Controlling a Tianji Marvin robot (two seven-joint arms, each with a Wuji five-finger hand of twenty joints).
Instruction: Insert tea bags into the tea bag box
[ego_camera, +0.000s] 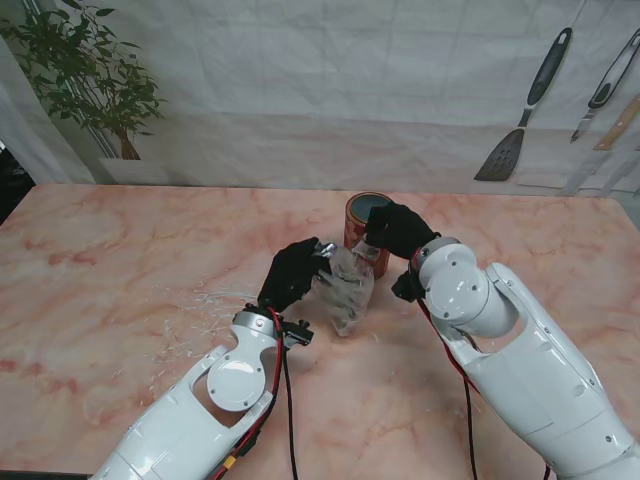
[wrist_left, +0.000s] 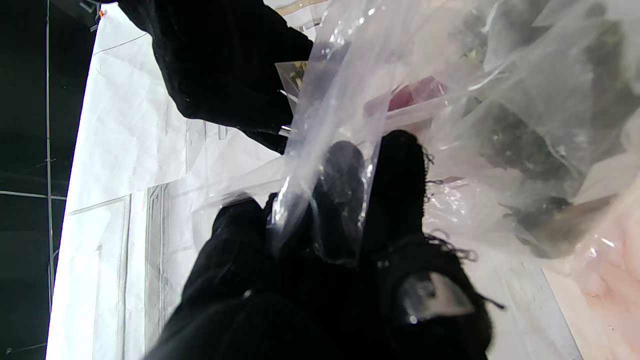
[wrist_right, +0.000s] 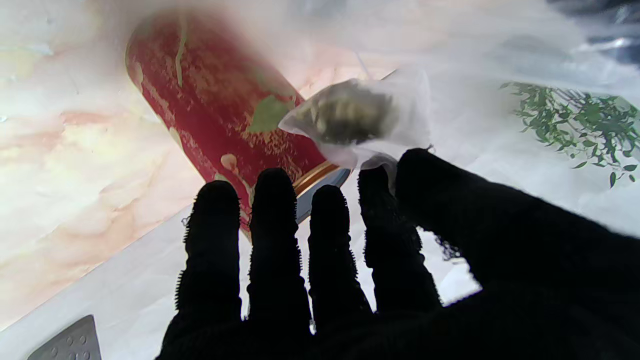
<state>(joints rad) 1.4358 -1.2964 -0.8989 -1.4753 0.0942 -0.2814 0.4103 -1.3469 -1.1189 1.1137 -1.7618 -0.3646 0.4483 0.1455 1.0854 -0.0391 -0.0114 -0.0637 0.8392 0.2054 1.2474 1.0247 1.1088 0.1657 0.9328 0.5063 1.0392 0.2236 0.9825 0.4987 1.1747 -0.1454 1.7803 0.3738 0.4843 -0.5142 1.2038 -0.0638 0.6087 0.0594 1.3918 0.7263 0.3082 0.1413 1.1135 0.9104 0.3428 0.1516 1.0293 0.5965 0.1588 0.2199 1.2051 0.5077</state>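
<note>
A red cylindrical tea box (ego_camera: 365, 217) with an open top stands upright on the marble table (ego_camera: 120, 270). Just nearer to me, my left hand (ego_camera: 293, 273) is shut on the upper edge of a clear plastic bag (ego_camera: 346, 290) holding several dark tea bags; the left wrist view shows its fingers (wrist_left: 395, 185) pinching the bag's film (wrist_left: 505, 125). My right hand (ego_camera: 398, 229) hovers over the box's right rim. In the right wrist view, thumb and forefinger (wrist_right: 380, 200) pinch one small tea bag (wrist_right: 350, 115) beside the red box (wrist_right: 220, 105).
A potted plant (ego_camera: 92, 75) stands at the far left behind the table. Kitchen utensils (ego_camera: 525, 110) hang on the wall at the far right. A scrap of clear film (ego_camera: 215, 298) lies on the table left of my left hand.
</note>
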